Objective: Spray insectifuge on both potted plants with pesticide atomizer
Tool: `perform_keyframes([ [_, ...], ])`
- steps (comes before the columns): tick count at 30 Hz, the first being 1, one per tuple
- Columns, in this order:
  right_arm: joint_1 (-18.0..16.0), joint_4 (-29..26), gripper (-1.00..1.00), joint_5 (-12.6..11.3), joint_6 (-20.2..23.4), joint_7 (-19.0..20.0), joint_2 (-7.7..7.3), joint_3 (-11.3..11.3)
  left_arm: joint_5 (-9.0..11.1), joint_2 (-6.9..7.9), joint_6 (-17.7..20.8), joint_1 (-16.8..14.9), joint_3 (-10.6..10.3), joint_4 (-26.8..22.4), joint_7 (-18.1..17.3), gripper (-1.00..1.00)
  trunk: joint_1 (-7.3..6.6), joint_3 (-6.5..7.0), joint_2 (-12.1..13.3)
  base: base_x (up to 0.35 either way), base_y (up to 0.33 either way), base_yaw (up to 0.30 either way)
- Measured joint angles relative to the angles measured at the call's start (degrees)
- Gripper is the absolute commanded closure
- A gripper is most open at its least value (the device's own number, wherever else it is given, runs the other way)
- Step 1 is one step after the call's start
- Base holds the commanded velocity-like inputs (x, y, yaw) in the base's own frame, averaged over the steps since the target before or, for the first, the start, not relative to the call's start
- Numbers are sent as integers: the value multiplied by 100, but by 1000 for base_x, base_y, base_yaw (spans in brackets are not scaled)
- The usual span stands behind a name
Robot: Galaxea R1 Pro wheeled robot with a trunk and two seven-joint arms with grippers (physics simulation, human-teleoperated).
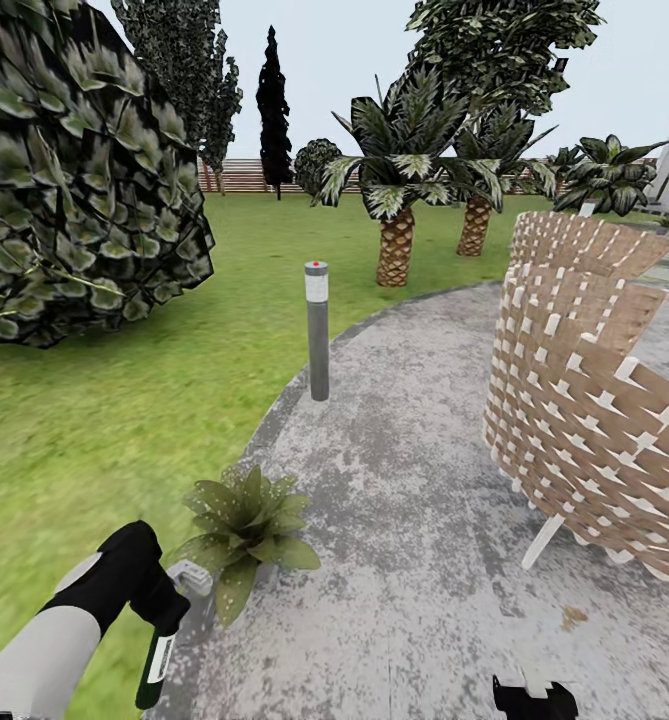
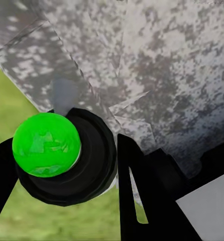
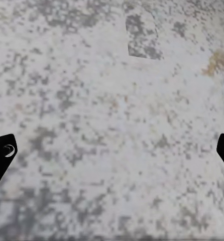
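One potted plant (image 1: 244,525), a low rosette of speckled green leaves, sits at the rim of the paved patio (image 1: 404,520), where it meets the lawn (image 1: 124,420). My left gripper (image 1: 159,610) is shut on the pesticide atomizer (image 1: 156,660). Its dark green body hangs down, and its white trigger head (image 1: 191,577) is right beside the plant's near leaves. In the left wrist view, the atomizer (image 2: 46,144) shows end-on as a bright green round in a dark ring between black fingers (image 2: 137,191). My right gripper (image 1: 534,695) is open above bare paving, fingertips (image 3: 4,150) wide apart.
A grey post with a red-dotted top (image 1: 317,330) stands at the patio rim beyond the plant. A woven wicker chair (image 1: 584,400) fills the right side. A big dark bush (image 1: 74,180) looms at the left, with palms (image 1: 399,200) and a fence (image 1: 244,175) further back.
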Motion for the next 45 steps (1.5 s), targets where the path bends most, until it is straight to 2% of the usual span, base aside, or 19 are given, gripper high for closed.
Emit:
perform_keyframes([
  [3,0,0,-100,0,-1,0,1,0,10,-61,3,-48,-8,20,-147,100,0,0,0,-1,0,-8],
  [5,1,0,-100,0,5,0,0,1,-50,-69,-4,-57,-19,13,-655,100,0,2,0,0,0,-166],
  [6,1,0,-100,0,7,0,-1,1,-129,-61,26,-63,-25,-1,-933,100,0,5,0,0,0,-85],
  [7,0,2,-100,0,7,1,4,2,-279,-83,132,-80,-26,-14,-1050,100,0,7,0,0,0,-43],
  [9,0,6,-100,0,7,1,0,0,-419,-101,183,-240,-26,-5,-1087,100,0,8,0,0,0,-20],
  [11,0,8,-100,0,7,1,-6,2,-530,-158,216,-567,-42,104,-1155,100,0,9,0,0,0,-4],
  [12,0,8,-100,0,7,2,-10,3,-603,-186,249,-700,-115,208,-1232,100,0,9,0,0,0,-1],
  [16,0,9,-100,7,7,9,-17,8,-924,-191,310,-1402,-605,704,-2130,100,-1,9,0,0,0,0],
  [18,0,9,-100,8,9,10,-17,8,-1075,-191,316,-1595,-724,759,-2304,100,0,9,0,0,0,0],
  [21,0,9,-100,8,15,10,-18,8,-1394,-194,318,-1902,-779,887,-2306,100,0,8,0,0,0,0],
  [25,0,9,-100,8,16,10,-18,8,-1613,-184,310,-2102,-789,1046,-2306,100,0,8,0,0,0,0],
  [36,0,-3,-100,-8,4,4,16,1,-1661,-188,309,-2034,-789,1002,-2307,100,0,8,0,0,-21,8],
  [45,-2,-5,-100,-8,-4,-11,18,0,-1666,-183,309,-2044,-779,973,-2305,100,0,8,0,0,-267,253],
])
